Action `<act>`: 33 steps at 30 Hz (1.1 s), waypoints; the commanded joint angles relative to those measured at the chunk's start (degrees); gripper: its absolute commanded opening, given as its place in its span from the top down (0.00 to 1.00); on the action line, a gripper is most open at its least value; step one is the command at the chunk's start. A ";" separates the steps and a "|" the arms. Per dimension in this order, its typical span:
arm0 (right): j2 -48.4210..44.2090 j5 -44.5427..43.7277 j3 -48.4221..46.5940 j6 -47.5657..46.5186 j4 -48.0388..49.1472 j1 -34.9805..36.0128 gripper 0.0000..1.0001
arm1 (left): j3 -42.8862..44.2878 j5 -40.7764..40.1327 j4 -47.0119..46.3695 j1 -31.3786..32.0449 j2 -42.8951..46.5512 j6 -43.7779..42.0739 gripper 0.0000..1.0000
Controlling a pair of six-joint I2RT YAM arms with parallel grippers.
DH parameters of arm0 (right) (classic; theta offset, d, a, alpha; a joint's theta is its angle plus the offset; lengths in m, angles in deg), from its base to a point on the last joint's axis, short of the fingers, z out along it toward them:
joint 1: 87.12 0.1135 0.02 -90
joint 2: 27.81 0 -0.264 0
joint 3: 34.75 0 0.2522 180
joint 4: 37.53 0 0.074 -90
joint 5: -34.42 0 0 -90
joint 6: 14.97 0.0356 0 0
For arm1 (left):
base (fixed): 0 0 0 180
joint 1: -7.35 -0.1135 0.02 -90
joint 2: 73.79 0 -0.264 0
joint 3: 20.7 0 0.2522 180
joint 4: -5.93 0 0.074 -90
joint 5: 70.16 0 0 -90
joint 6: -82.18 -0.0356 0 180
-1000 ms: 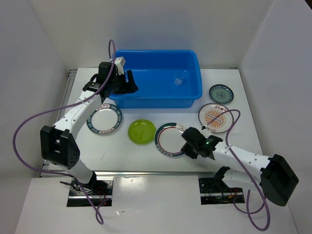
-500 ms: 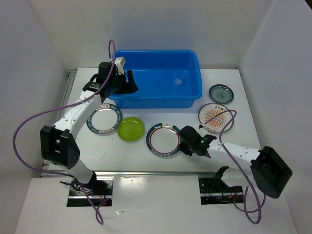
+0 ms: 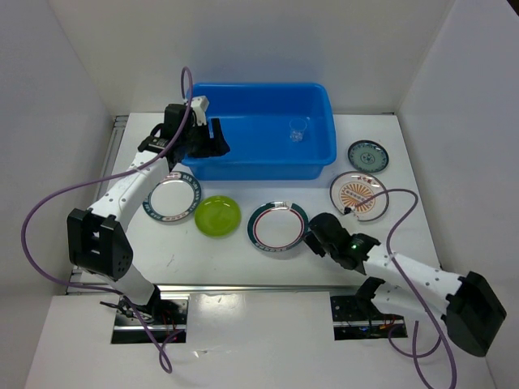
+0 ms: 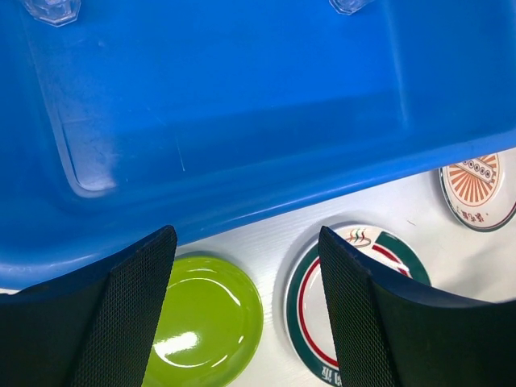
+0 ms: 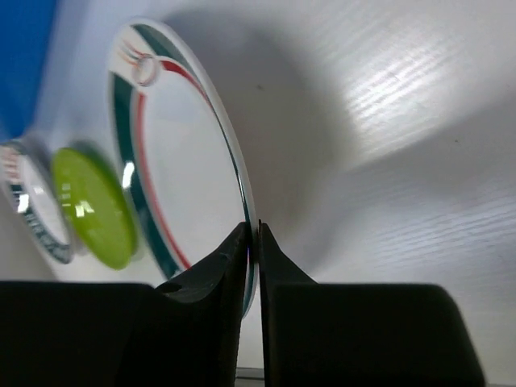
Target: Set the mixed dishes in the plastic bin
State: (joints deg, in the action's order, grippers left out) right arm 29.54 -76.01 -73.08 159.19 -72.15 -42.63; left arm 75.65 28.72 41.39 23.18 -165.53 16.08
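Observation:
The blue plastic bin (image 3: pixel 243 158) stands at the back centre with a clear cup (image 3: pixel 298 130) inside. My right gripper (image 3: pixel 312 237) is shut on the right rim of a white teal-rimmed plate (image 3: pixel 276 228); the wrist view shows the rim (image 5: pixel 242 193) pinched between the jaws of the gripper (image 5: pixel 252 242). A lime-green plate (image 3: pixel 217 215) lies just left of it, and a second teal-rimmed plate (image 3: pixel 172 198) further left. My left gripper (image 3: pixel 212 138) is open and empty above the bin's left front corner (image 4: pixel 242 105).
The orange-sunburst plate (image 3: pixel 358 195) and the small dark teal plate (image 3: pixel 368 155) lie to the right of the bin. The left wrist view shows clear cups (image 4: pixel 52 8) in the bin. White walls enclose the table on three sides.
My right gripper slid the teal-rimmed plate left, and the lime-green plate moved left with it. The right forearm then swung nearer the front edge. The left arm has not moved.

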 commanded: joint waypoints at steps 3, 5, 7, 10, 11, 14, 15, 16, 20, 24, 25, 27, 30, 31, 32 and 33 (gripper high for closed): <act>-10.12 -7.34 -2.84 -1.19 -2.07 0.51 1.00 | -0.41 0.87 -0.95 -0.19 -0.19 -1.05 0.21; -10.67 -7.35 -4.07 -2.06 -2.08 0.51 1.00 | -0.41 0.87 -0.95 -0.19 -0.19 -1.05 0.21; -9.63 -6.04 -6.25 -5.21 -2.08 0.51 1.00 | 0.11 0.87 -0.95 -0.19 -0.19 -1.05 0.21; -6.30 -5.33 -11.95 -12.59 -2.07 0.51 1.00 | 0.12 0.87 -0.95 -0.19 -0.19 -1.05 0.25; -5.58 -5.33 -13.64 -14.27 -2.08 0.51 1.00 | 0.64 0.87 -0.95 -0.19 -0.19 -1.05 0.27; -4.96 -5.33 -20.40 -19.62 -4.27 0.51 1.00 | 0.65 -0.18 -0.95 -0.19 -0.19 -1.05 0.27; -4.96 -5.33 -22.34 -20.87 -5.75 0.51 1.00 | 0.65 -1.05 -0.95 -0.19 -0.19 -1.05 0.28; -4.96 -5.33 -26.36 -22.01 -6.81 0.51 1.00 | 0.65 -1.58 -0.95 -0.19 -0.19 -1.05 0.28; -1.46 -6.12 -36.49 -29.04 -10.77 0.51 1.00 | 1.35 -5.97 0.10 -0.19 0.86 -1.05 0.28; 3.72 -4.01 -44.66 -36.50 -10.78 0.51 1.00 | 1.96 -13.00 2.03 -0.19 1.92 -1.58 0.23; 5.31 -4.01 -47.64 -37.74 -10.78 -0.01 1.00 | 2.49 -14.06 2.04 -0.19 1.92 -1.58 0.21; 10.91 -4.01 -50.55 -40.55 -8.59 -1.15 1.00 | 2.49 -15.74 2.56 -0.19 2.54 -2.10 0.21; 16.64 -1.82 -55.83 -45.48 -5.26 -6.51 1.00 | 2.49 -16.36 2.56 -0.19 3.58 -2.71 0.20; 20.23 -1.29 -58.10 -47.66 -4.55 -7.83 1.00 | 2.49 -16.36 2.56 -0.19 3.59 -2.72 0.20; 22.09 -1.28 -59.43 -48.73 -4.54 -10.01 1.00 | 2.49 -16.96 2.56 -0.19 3.59 -2.72 0.20; 23.85 -1.28 -60.84 -49.61 -4.54 -11.17 1.00 | 2.49 -16.97 2.56 -0.19 4.11 -2.72 0.20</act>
State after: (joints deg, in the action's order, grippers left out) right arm 49.62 -76.99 -128.95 115.89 -81.33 -50.00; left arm 75.80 14.01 44.25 23.14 -164.59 14.70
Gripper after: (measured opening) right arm 0.014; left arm 0.800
